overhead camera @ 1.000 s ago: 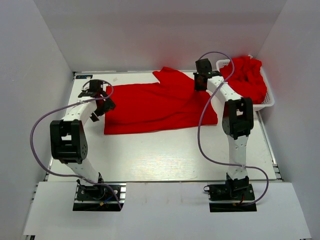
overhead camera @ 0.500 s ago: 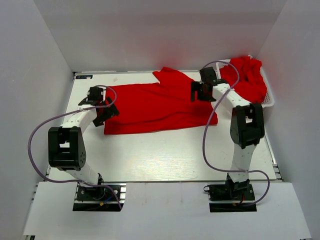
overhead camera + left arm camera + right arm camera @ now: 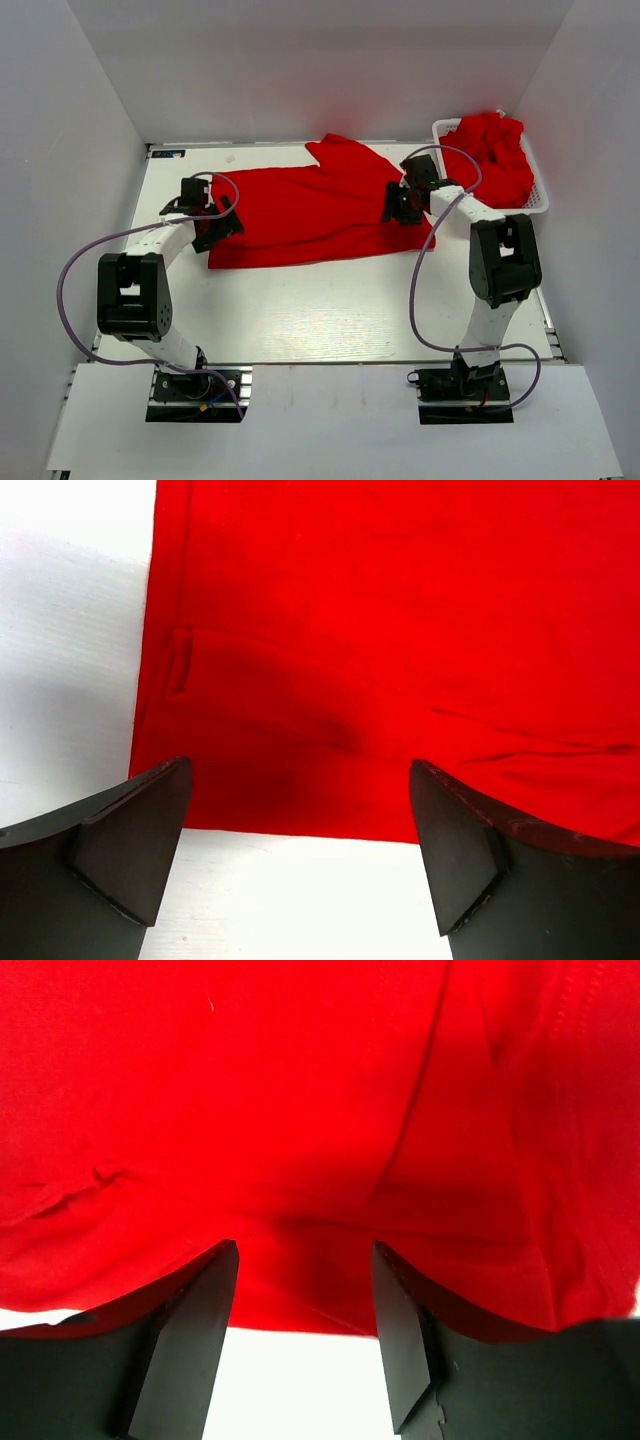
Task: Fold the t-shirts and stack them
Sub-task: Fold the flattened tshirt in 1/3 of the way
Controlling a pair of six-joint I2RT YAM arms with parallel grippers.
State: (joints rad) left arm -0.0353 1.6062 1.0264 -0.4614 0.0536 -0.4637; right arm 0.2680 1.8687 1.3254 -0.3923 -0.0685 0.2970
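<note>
A red t-shirt (image 3: 310,212) lies spread flat across the back half of the table, one sleeve pointing to the back. My left gripper (image 3: 212,226) is open at the shirt's left end; in the left wrist view its fingers (image 3: 130,850) straddle the shirt's hem (image 3: 300,800), apart from it. My right gripper (image 3: 400,207) is open, low over the shirt's right end; in the right wrist view its fingers (image 3: 195,1330) straddle the cloth's edge (image 3: 300,1290). More red shirts (image 3: 492,155) are heaped in the basket.
A white slatted basket (image 3: 540,200) stands at the back right corner against the right wall. White walls close in the table on the left, back and right. Purple cables loop from both arms.
My right gripper has moved forward and down from the shirt's back edge to its right end. My left gripper has moved a little forward and right to the shirt's left edge.
</note>
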